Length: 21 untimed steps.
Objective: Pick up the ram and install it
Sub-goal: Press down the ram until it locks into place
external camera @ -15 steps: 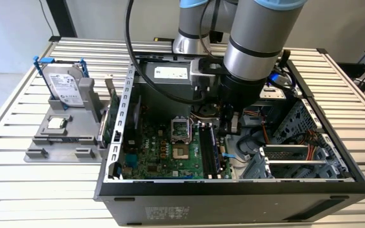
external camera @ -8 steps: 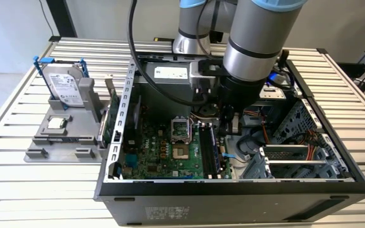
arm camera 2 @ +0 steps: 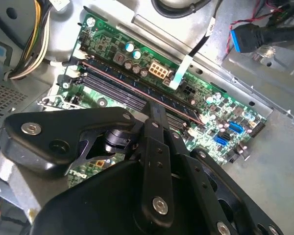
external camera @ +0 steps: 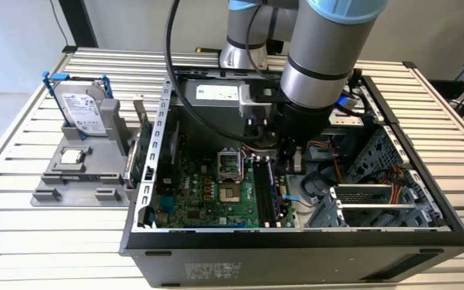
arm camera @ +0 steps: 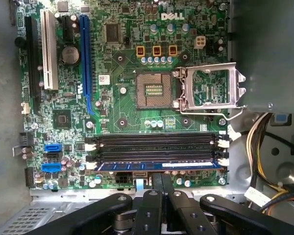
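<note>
My gripper [arm camera: 159, 196] matte black. Motherboard [arm camera: 132, 105] green, blue slot strip at 10 o'clock. Ram [arm camera: 157, 166] dark blue-green in black slots [arm camera: 154, 142]. Hard drive [external camera: 83, 109] silver, blue rails.

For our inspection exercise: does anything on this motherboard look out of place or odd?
The processor socket on the motherboard lies bare, its metal cover plate flipped open beside it. Nothing looks spilled or broken.
</note>
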Tool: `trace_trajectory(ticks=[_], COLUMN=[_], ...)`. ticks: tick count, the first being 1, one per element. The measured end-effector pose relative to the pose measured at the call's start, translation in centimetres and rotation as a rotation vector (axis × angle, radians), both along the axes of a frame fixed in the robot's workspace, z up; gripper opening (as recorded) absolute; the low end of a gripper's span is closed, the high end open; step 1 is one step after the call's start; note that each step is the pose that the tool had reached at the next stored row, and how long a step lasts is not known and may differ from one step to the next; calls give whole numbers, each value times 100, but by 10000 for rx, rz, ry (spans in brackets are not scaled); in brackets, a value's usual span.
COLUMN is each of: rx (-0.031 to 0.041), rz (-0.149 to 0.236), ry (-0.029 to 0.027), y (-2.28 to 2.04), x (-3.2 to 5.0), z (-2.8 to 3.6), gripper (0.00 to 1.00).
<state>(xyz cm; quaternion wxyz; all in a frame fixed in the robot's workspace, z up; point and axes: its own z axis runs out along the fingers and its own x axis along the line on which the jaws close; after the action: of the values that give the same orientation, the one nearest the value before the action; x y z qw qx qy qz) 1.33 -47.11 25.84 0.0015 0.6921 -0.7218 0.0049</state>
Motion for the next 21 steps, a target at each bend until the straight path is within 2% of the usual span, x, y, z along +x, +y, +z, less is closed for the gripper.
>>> trace_trajectory(ticks=[5,12,21], rx=[0,1,-1], rz=[46,181,629], ry=[-1,-3,-20], y=[2,9,28], x=[-6,-16,-35], z=[-19,-146,-308], gripper=[0,0,0])
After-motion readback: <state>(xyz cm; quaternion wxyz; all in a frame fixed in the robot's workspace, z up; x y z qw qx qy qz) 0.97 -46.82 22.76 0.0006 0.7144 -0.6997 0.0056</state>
